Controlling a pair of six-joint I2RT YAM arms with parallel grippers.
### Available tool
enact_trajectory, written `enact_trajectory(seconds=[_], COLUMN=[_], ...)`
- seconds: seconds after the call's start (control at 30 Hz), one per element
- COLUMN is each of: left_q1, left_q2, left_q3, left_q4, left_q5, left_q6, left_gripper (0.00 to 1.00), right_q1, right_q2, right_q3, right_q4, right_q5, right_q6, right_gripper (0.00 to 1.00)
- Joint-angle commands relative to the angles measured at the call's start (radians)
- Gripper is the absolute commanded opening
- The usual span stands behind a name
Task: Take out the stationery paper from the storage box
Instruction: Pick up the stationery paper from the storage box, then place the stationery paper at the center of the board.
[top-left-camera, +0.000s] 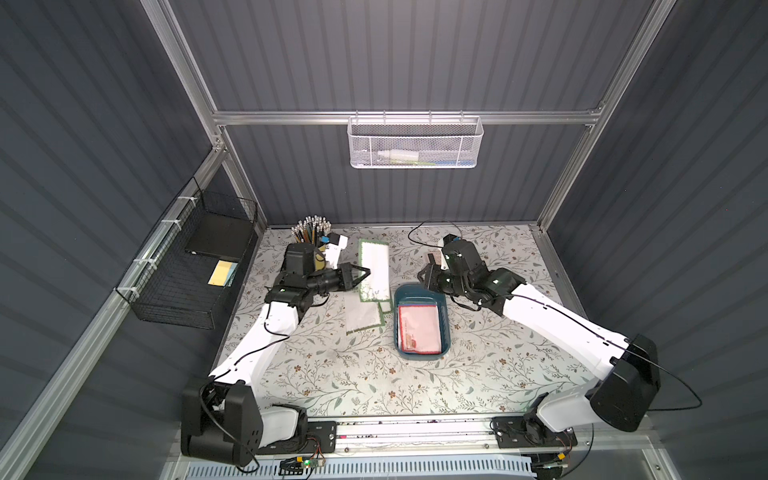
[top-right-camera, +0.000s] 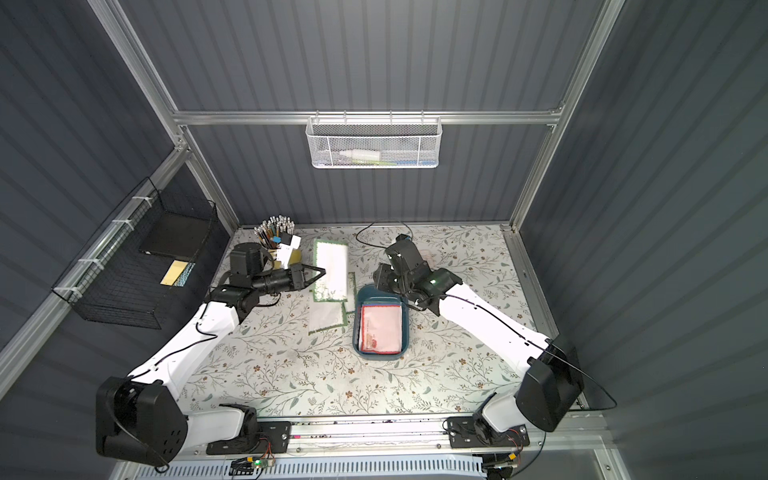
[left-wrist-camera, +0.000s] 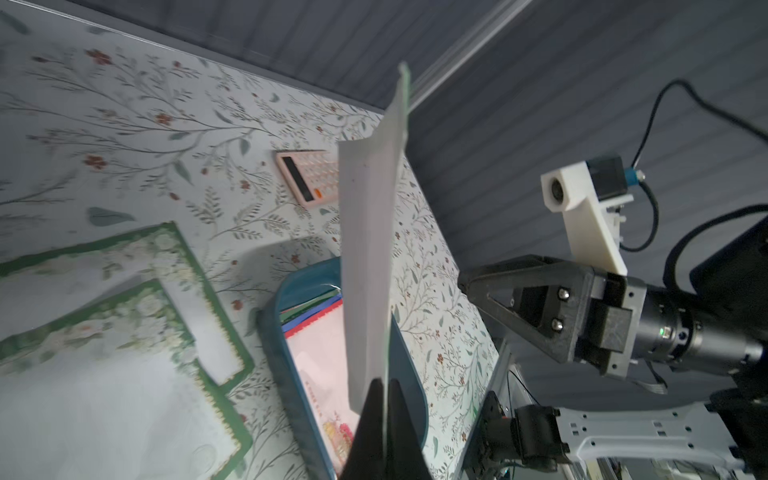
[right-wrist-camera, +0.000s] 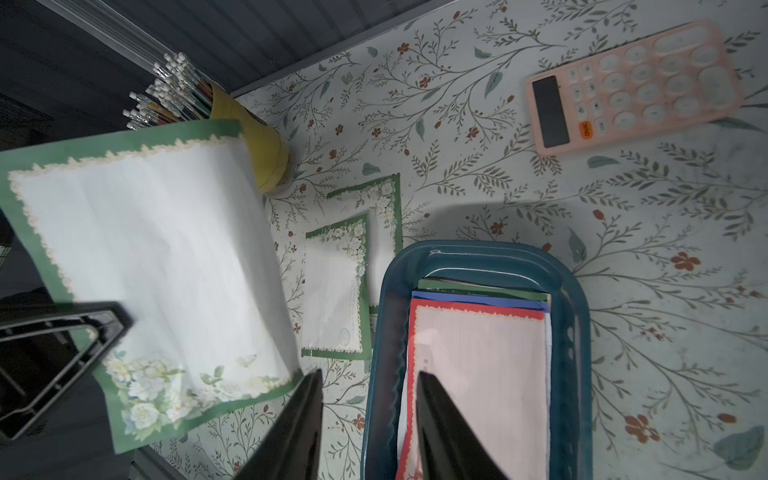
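My left gripper (left-wrist-camera: 384, 380) is shut on the edge of a white, green-bordered stationery paper sheet (top-left-camera: 375, 266), holding it in the air left of the storage box (top-left-camera: 446, 332). The teal box holds a stack of sheets with a red-bordered one (right-wrist-camera: 478, 374) on top. Two green-bordered sheets (right-wrist-camera: 332, 299) lie overlapped on the table beside the box, under the held sheet (right-wrist-camera: 158, 249). My right gripper (right-wrist-camera: 368, 374) hangs open high over the box's far end, with nothing between the fingers.
A pink calculator (right-wrist-camera: 636, 87) lies behind the box. A yellow cup of pencils (right-wrist-camera: 257, 145) stands at the back left, near my left arm. A black wire basket (top-left-camera: 195, 266) hangs on the left wall and a white mesh basket (top-left-camera: 413, 143) on the back wall.
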Motion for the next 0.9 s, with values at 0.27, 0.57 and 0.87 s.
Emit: enact_trajectory(seconds=[0.27,0.57,0.87], left_q1=[0.034,0.033,0.033], left_q2=[0.025,0.071,0.106], left_q3=[-0.156,-0.184,-0.229], left_q4=[-0.055,-0.093,-0.115], left_q5=[-0.005,-0.065,-0.069], left_q6=[-0.013,-0.014,-0.022], left_gripper=[0.00,0.01,0.06], right_q1=[0.001,0.013,0.042], right_q2=[0.073,0.174,0.307], right_q3=[0.004,0.041,0.077], right_q4=[-0.065,-0.157,-0.230], right_q5=[-0.027,0.005,0.075], right_q6=[-0.019,-0.025,0.001], right_gripper=[0.42,0.44,0.44])
